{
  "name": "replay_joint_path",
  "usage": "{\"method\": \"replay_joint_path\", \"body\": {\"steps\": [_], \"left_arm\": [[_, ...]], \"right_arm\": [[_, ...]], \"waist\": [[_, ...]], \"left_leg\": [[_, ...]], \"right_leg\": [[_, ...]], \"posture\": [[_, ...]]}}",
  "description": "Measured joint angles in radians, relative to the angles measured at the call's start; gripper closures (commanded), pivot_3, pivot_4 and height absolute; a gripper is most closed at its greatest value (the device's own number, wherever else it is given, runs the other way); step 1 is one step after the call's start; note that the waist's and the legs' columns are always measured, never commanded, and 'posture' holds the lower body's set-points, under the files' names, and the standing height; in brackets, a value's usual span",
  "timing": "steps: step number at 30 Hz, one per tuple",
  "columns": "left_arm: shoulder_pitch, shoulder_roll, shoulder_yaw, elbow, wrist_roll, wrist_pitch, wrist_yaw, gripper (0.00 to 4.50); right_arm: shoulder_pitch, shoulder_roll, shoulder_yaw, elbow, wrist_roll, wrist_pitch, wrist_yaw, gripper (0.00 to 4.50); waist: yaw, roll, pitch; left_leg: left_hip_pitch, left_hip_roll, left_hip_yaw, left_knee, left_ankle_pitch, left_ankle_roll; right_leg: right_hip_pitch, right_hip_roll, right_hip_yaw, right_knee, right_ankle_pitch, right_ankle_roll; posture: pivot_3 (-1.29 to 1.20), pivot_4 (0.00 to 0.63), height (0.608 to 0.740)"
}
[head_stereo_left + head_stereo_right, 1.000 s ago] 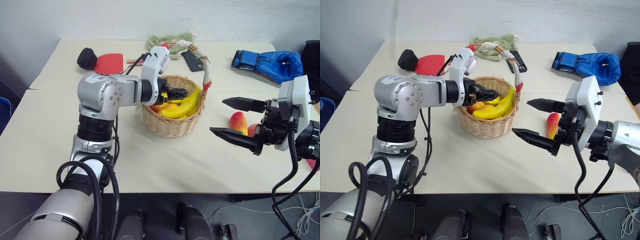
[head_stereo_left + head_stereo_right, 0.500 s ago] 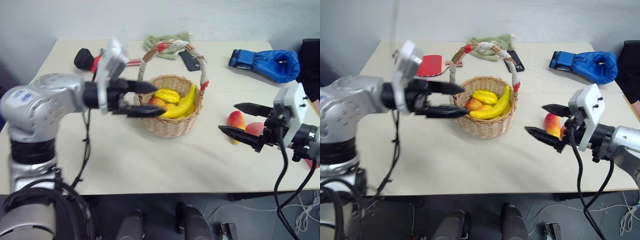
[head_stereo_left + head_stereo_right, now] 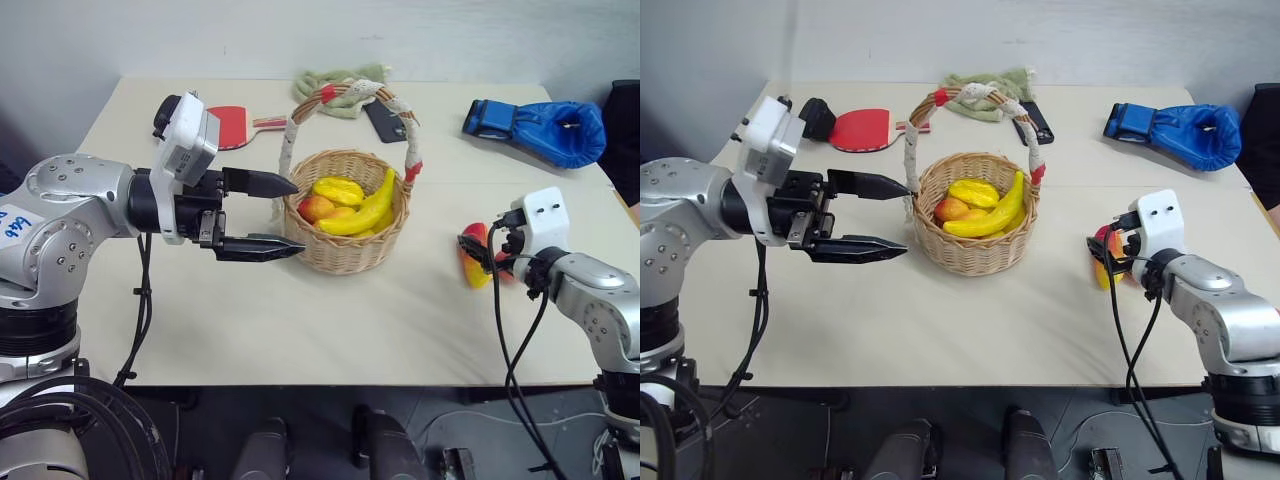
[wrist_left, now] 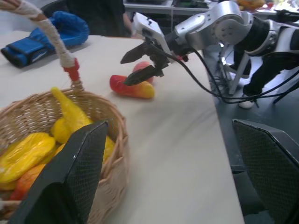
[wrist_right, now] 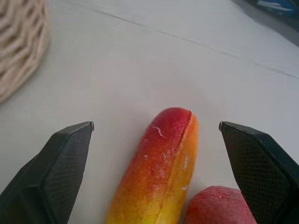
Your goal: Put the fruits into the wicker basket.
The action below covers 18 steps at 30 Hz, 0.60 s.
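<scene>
The wicker basket (image 3: 343, 260) stands mid-table and holds a banana (image 3: 372, 205), a yellow fruit (image 3: 338, 189) and an orange one (image 3: 316, 208). My left gripper (image 3: 300, 215) hovers open just left of the basket, pointing at it, with nothing between its fingers. A red-and-yellow mango (image 5: 159, 172) lies on the table right of the basket, with a pink peach (image 5: 219, 207) touching it on the far side. My right gripper (image 4: 124, 72) is low at the mango, open, one finger on either side of its red end and not closed on it.
At the back right lies a blue boxing glove (image 3: 540, 125). A red paddle (image 3: 225, 125), a dark phone (image 3: 385, 120) and a green cloth (image 3: 340, 78) sit behind the basket. The table's front edge (image 3: 350, 355) runs close below both arms.
My left gripper has drawn back out of the basket to its left side and opened wide. My right gripper has dropped forward and down until its fingers straddle the mango.
</scene>
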Motion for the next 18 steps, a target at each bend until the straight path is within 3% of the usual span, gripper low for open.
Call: {"method": "replay_joint_path", "body": {"steps": [10, 13, 18], "left_arm": [[0.0, 0.0, 0.012, 0.0, -0.014, -0.001, 0.029, 0.07], [0.0, 0.0, 0.012, 0.001, -0.014, -0.008, 0.03, 0.05], [-0.001, 0.004, 0.011, 0.005, -0.013, -0.014, 0.028, 0.05]], "right_arm": [[-0.076, 0.085, 0.042, 0.172, -0.079, -0.027, 0.072, 0.0], [-0.08, 0.1, 0.042, 0.193, -0.088, -0.04, 0.102, 0.58], [-0.073, 0.114, 0.024, 0.194, -0.088, -0.036, 0.117, 2.39]], "waist": [[-0.019, 0.0, 0.0], [-0.02, 0.0, 0.0], [-0.02, 0.0, 0.0]], "left_leg": [[0.0, 0.0, -0.001, 0.0, 0.0, 0.001], [0.0, 0.0, -0.001, 0.0, 0.0, 0.0], [0.0, 0.0, -0.001, 0.0, 0.0, 0.0]], "right_leg": [[0.0, 0.0, 0.0, 0.001, 0.001, 0.001], [0.0, 0.0, 0.0, 0.0, 0.001, 0.001], [0.0, 0.0, 0.0, 0.0, 0.001, 0.001]], "posture": [[0.0, 0.15, 0.74], [0.0, 0.15, 0.74], [0.0, 0.15, 0.74]]}}
